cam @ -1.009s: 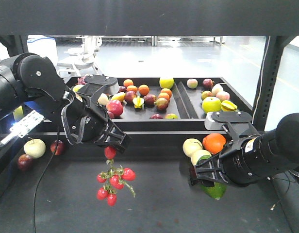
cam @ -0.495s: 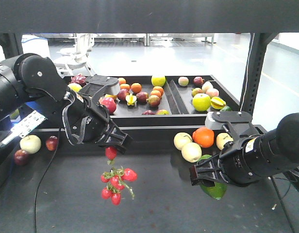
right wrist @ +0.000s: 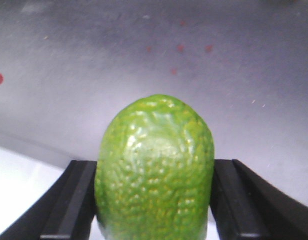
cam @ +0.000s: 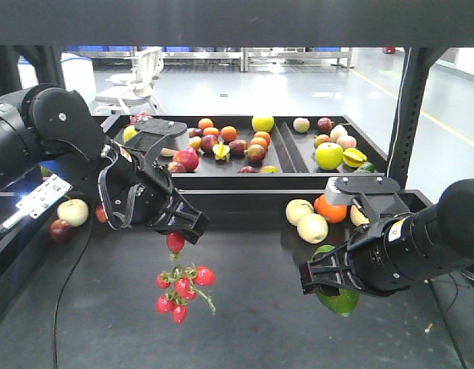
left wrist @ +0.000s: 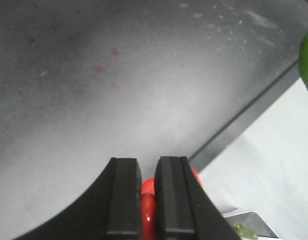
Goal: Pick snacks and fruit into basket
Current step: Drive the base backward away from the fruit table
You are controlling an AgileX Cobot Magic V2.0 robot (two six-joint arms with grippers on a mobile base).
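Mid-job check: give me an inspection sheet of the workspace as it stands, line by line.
Surface: dark grey tabletop, faint red specks in the wrist views.
Job's things: red fruit bunch hanging in the air from left tool; green oval fruit in right tool; basket and snacks not seen.
Clutter: black tray of mixed fruit behind; pale apples and an orange loose at right; two apples at left.
Tools: left shut on the bunch; right shut on the green fruit.
Cables: black cable trailing across the tabletop at left.
Surroundings: office chair, open floor behind.
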